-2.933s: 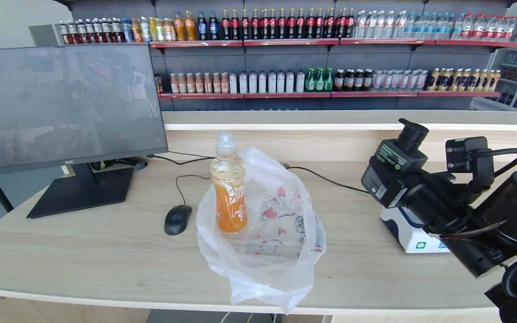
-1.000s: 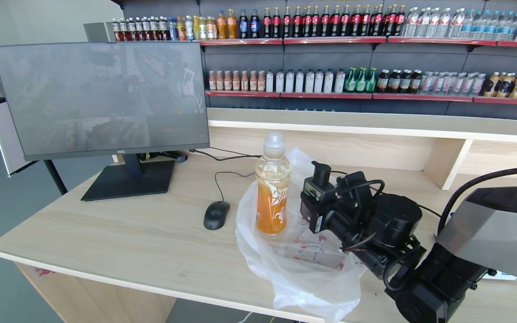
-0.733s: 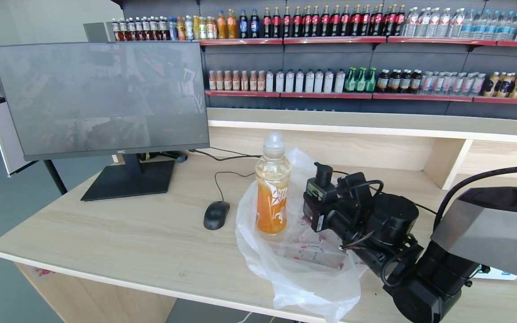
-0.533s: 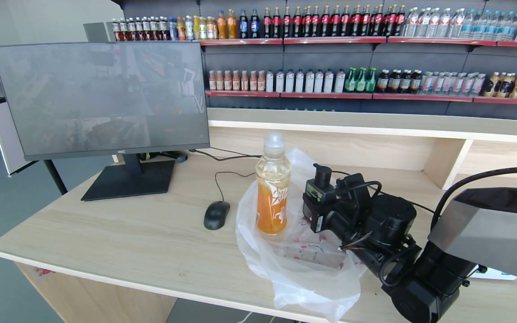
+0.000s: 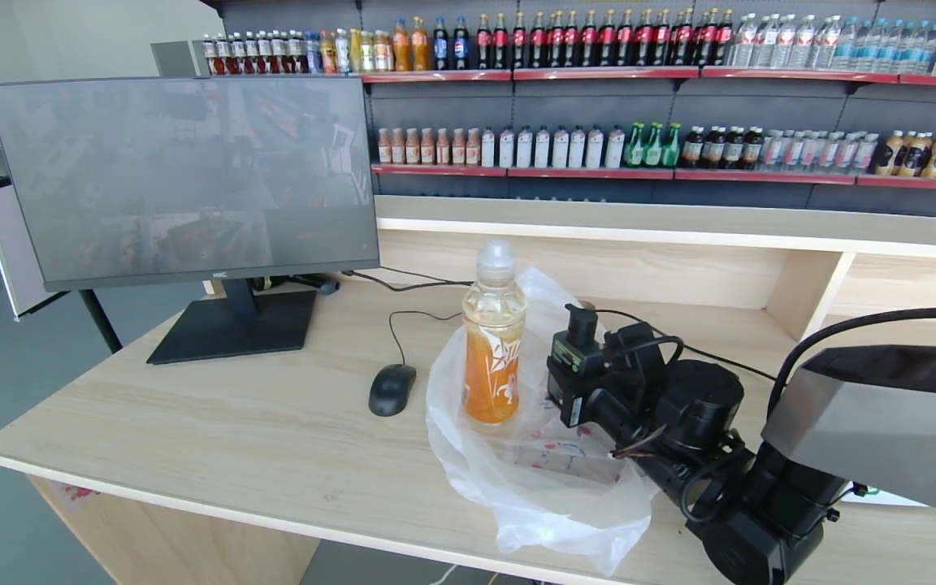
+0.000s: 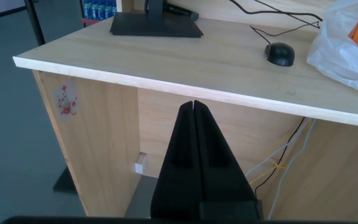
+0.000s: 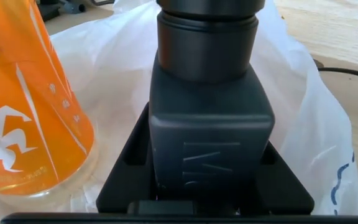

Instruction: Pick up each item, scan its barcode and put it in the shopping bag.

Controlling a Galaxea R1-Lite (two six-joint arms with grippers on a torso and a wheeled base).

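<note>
So the right gripper point(image 5: 598, 380) is clamping the black bottle point(image 5: 572, 370) just beside the orange bottle point(image 5: 493, 349), which is standing upright on the shopping bag point(image 5: 549, 496) on the counter point(image 5: 232, 422), while the left gripper point(image 6: 194, 124) is hanging pinched closed below the counter's edge

Head camera overlooks the counter point(image 5: 232, 439); right wrist camera closely faces its bottle point(image 5: 494, 357).

no readable text or numbers anywhere

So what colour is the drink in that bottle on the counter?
Orange, in the clear bottle with white markings; it shows best in the head view.
</note>
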